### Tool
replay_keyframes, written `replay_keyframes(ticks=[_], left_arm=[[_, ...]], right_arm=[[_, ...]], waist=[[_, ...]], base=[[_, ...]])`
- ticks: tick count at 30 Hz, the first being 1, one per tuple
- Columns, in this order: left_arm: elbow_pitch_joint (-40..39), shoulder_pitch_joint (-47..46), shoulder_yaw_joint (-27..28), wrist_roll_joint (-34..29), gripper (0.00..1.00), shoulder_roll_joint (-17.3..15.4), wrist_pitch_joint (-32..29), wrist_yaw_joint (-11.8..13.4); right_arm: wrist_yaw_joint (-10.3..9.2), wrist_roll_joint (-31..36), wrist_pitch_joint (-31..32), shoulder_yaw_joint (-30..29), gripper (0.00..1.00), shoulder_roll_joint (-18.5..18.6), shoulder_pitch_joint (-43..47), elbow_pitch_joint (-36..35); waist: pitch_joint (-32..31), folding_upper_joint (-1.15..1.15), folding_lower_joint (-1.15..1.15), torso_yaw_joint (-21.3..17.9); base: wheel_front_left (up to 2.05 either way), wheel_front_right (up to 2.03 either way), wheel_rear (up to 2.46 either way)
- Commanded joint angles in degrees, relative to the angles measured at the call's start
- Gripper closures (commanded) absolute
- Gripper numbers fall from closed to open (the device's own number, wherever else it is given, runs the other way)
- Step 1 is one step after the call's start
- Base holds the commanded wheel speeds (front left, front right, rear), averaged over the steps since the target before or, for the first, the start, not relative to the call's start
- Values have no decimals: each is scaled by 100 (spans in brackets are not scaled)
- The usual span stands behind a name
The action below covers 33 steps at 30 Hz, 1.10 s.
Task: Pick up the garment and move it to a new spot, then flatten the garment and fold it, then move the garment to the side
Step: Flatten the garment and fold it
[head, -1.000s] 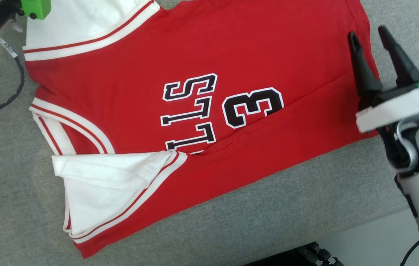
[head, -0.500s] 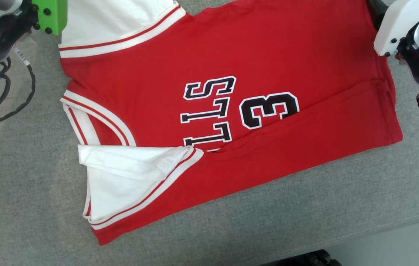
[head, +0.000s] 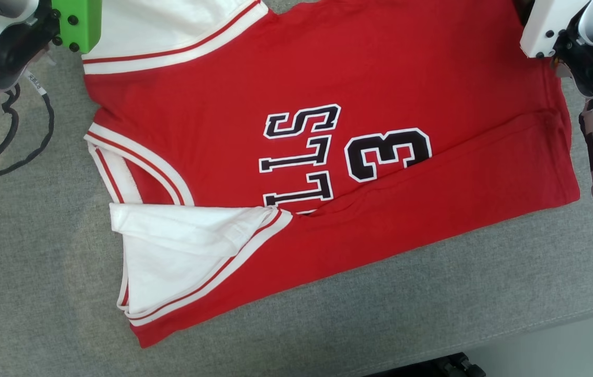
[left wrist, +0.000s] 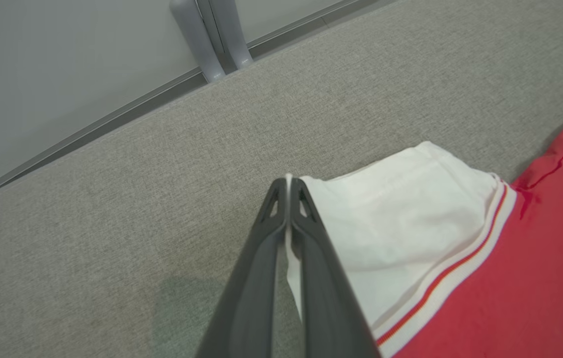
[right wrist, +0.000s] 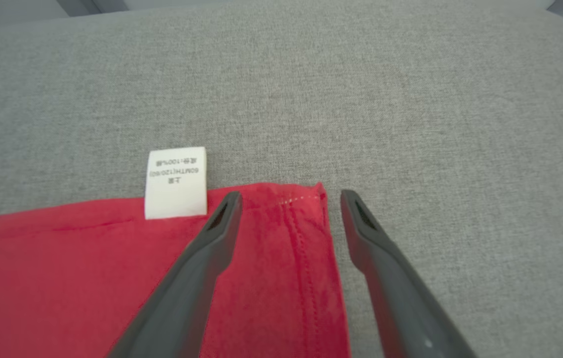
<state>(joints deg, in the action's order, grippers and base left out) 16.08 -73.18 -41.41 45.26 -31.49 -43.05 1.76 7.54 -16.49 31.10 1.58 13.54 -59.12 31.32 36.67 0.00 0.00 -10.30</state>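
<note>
The white sleeve [left wrist: 410, 209] of the red jersey [head: 286, 68] is pinched mid-frame by the left gripper [left wrist: 287, 184]; its hem corner [right wrist: 306, 209] is straddled by the spread right gripper [right wrist: 286, 199].

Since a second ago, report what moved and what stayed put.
The right gripper has swung from over the hem of the jersey to its far corner, open astride that corner beside the white label. The head camera shifted too, so the jersey's slide is no real move. The left gripper stays shut on the white sleeve; the folds are unchanged.
</note>
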Motion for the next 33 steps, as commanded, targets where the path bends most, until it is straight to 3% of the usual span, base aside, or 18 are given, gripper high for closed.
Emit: replay_keyframes(ticks=[1, 3, 5, 7, 8, 9, 10, 11, 16, 25, 33], left_arm=[[-7, 3, -12, -22, 100, -51, -13, 16], [-5, -17, -14, -18, 100, -46, -14, 23], [9, -29, 5, 19, 100, -38, -28, 34], [21, -44, 1, 29, 100, -45, -41, 39], [29, -48, -4, 28, 100, -44, -45, 41], [34, -53, -7, 29, 100, -41, -43, 43], [40, -61, -10, 24, 100, -35, -36, 45], [47, -66, -10, 26, 100, -29, -25, 45], [55, -115, 45, -46, 100, -34, 240, -21], [156, -329, 275, -190, 100, 123, 1369, -243], [71, -22, 320, -13, 100, 128, 1618, -341]], right_arm=[[-11, 28, -33, -25, 8, -7, -74, 39], [-11, 28, -42, -57, 16, -23, -109, 50], [-11, 45, -21, -79, 53, -51, -131, 63], [-11, 54, 3, -95, 57, -73, -144, 64], [-11, 72, 21, -105, 64, -76, -150, 65], [-11, 79, 37, -113, 73, -79, -162, 66], [-11, 84, 49, -120, 91, -85, -176, 67], [-11, 96, 56, -128, 100, -85, -185, 67], [-11, 144, -1, -168, 100, -21, -199, 11], [-11, -92, -612, -427, 100, 125, -145, -154], [-11, -711, -907, -445, 100, 316, 293, -389]], waist=[[10, 0, 0, 9], [21, 0, 0, 22], [35, 0, 0, 34], [45, 0, 0, 48], [47, 0, 0, 58], [48, 0, 0, 65], [50, 0, 0, 75], [50, 0, 0, 83], [35, 0, 0, 126], [-66, 0, 0, 242], [-289, 0, 0, 407]], base=[[0, 0, 0], [0, 0, 0], [0, 0, 0], [0, 0, 0], [0, 0, 0], [0, 0, 0], [0, 0, 0], [0, 0, 0], [0, 0, 0], [0, 0, 0], [0, 0, 0]])
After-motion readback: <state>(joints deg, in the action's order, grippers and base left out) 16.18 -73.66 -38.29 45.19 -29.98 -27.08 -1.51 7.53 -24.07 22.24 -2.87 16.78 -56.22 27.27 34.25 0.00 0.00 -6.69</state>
